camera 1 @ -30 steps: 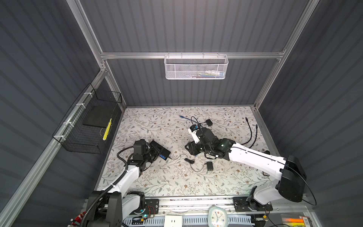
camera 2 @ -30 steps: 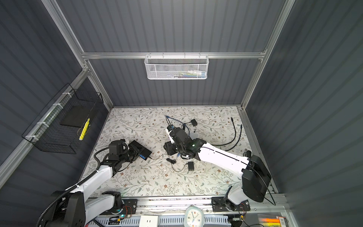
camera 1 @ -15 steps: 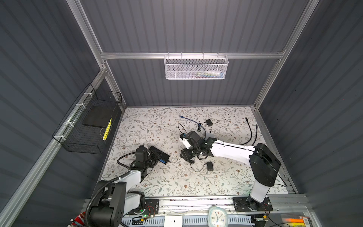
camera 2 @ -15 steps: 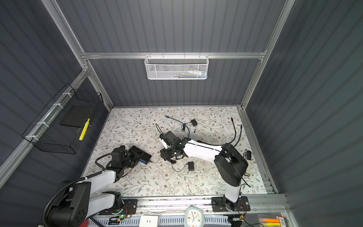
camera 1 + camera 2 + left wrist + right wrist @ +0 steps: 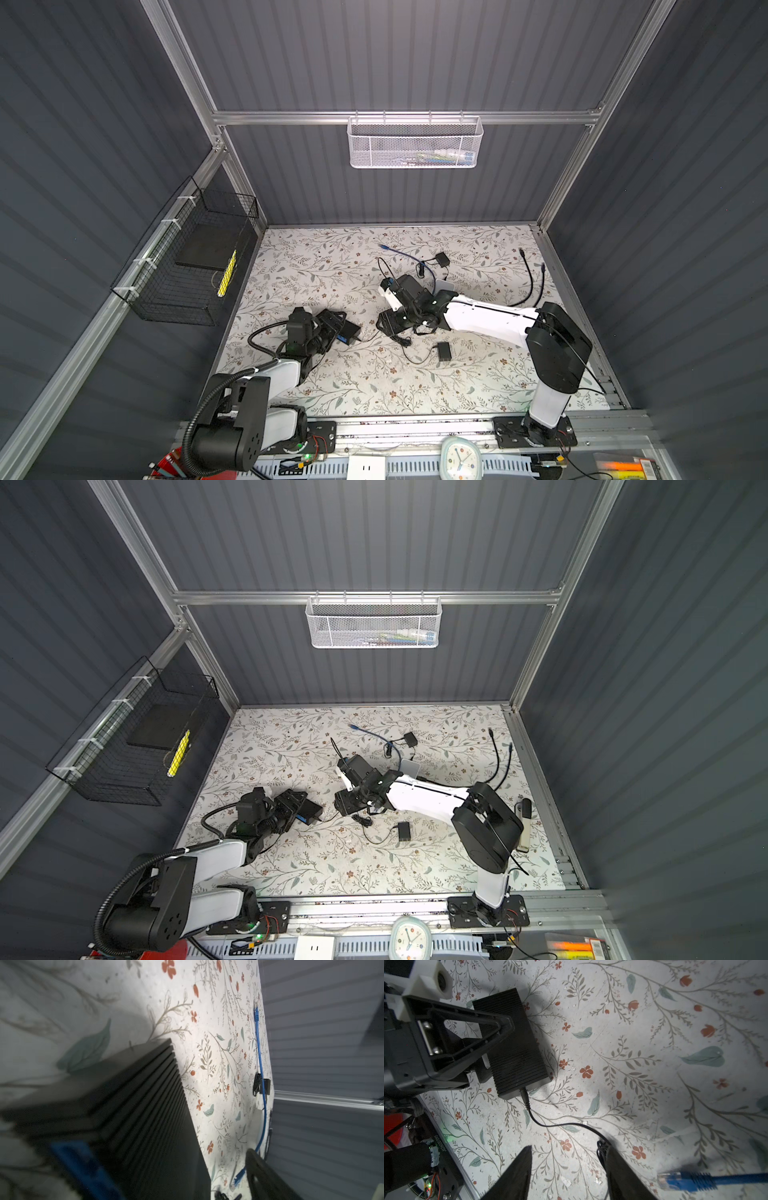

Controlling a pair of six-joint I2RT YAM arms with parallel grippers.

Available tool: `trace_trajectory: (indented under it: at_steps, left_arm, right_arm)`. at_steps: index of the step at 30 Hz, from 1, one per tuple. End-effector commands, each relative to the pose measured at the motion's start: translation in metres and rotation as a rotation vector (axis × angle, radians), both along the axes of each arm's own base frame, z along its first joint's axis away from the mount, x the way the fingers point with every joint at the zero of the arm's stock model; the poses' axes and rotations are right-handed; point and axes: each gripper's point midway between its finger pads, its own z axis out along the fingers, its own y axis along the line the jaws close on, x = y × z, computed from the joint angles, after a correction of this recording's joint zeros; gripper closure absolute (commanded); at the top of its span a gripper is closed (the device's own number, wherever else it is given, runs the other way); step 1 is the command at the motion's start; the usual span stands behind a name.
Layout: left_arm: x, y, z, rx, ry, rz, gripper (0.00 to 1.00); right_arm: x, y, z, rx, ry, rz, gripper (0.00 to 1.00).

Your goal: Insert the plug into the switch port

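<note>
— Where's the switch [image 5: 512, 1043]?
— Left of centre on the floral mat [image 5: 332, 270], its long axis slanting far-left to near-right. The barrel plug [image 5: 523, 1094] sits in its right end, pointing left.
— And the pincers?
— The left gripper [image 5: 333, 322] is spread over the switch, released (one finger [image 5: 261, 1167] stands clear of its side). The right gripper [image 5: 568, 1147] is moderately parted and empty, with a cable coil [image 5: 601, 1147] just beside it.

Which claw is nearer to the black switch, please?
Left. The left claw sits over one side of the switch; the right claw is apart from it, beyond the end where the black plug enters.
</note>
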Motion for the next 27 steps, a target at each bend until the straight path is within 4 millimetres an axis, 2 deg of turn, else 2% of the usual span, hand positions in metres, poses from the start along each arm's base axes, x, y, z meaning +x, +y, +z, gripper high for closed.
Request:
trace_trajectory:
  at_steps: [1,2,5,8,13,16,17,19,27]
  left_arm:
    - [-0.009,0.005,-0.007,0.043,0.061,0.006,0.11]
    - [-0.010,0.006,-0.004,0.050,0.067,0.006,0.01]
    - [-0.016,0.009,0.011,0.091,0.090,-0.002,0.00]
    - [-0.027,0.019,0.026,0.156,0.129,0.006,0.00]
    - [-0.047,0.053,0.053,0.257,0.234,0.046,0.00]
    - [-0.052,0.070,0.072,0.328,0.266,0.026,0.00]
    - [-0.053,0.074,0.076,0.353,0.281,0.021,0.00]
    - [-0.053,0.079,0.085,0.388,0.293,0.000,0.00]
    - [-0.045,0.101,0.091,0.410,0.322,0.030,0.00]
  right_arm:
    - [-0.006,0.001,0.009,0.034,0.017,-0.018,0.41]
    - [-0.006,0.000,0.010,0.033,0.019,-0.020,0.41]
    - [-0.009,-0.001,0.011,0.029,0.019,-0.006,0.41]
    - [-0.016,0.005,0.017,0.030,-0.004,0.081,0.39]
    - [-0.018,0.018,0.018,-0.005,-0.067,0.221,0.38]
    - [-0.008,0.029,0.012,-0.048,-0.110,0.261,0.37]
    - [-0.005,0.031,0.002,-0.091,-0.104,0.268,0.37]
    - [0.002,0.040,-0.005,-0.138,-0.118,0.293,0.36]
    - [0.017,0.080,-0.033,-0.252,-0.224,0.358,0.31]
